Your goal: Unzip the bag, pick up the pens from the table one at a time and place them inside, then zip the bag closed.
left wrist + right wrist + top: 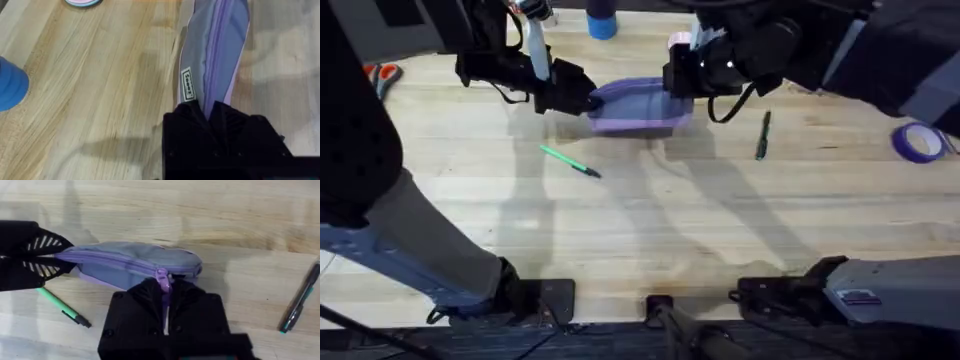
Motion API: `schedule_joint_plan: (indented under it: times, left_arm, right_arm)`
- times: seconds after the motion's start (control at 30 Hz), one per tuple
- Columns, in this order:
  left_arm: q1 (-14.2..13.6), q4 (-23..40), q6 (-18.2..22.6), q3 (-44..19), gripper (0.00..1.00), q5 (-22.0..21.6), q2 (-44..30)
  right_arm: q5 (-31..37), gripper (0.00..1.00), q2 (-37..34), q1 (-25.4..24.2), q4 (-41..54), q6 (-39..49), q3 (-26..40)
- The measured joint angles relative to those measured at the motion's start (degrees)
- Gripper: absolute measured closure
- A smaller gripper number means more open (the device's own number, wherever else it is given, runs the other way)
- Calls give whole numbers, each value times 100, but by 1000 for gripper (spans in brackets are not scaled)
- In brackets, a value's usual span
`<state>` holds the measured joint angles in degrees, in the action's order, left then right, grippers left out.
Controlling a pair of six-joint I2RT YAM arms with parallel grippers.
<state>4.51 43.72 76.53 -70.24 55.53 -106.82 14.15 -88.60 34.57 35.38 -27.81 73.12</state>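
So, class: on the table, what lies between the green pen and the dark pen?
In the overhead view, only bare table lies between the green pen and the dark pen; the purple pouch sits farther back.

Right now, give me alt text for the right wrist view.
The right tool pinches the zipper pull of the lavender bag, while the left tool grips its far end. A green pen and a dark pen lie on the table.

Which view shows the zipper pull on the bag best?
The right wrist view: the zipper pull sits between the right gripper fingers, near one end of the bag. The left wrist view shows the zipper line, no pull; overhead, the pull is too small to see.
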Motion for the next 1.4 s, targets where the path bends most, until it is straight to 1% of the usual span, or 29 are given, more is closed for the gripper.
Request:
schedule_joint_plan:
  times: [1.03,1.13,1.23,1.4]
  left_arm:
    - [0,0,0,0,959,-9,0]
    - [0,2,0,0,959,-50,0]
    - [2,9,2,0,959,-183,0]
    - [7,19,2,0,959,-277,0]
  right_arm:
    - [2,972,57,-15,7,0,0]
    - [38,972,62,-27,-2,0,0]
    - [86,972,114,-48,-24,-2,0]
    - [318,973,277,-108,-69,-2,0]
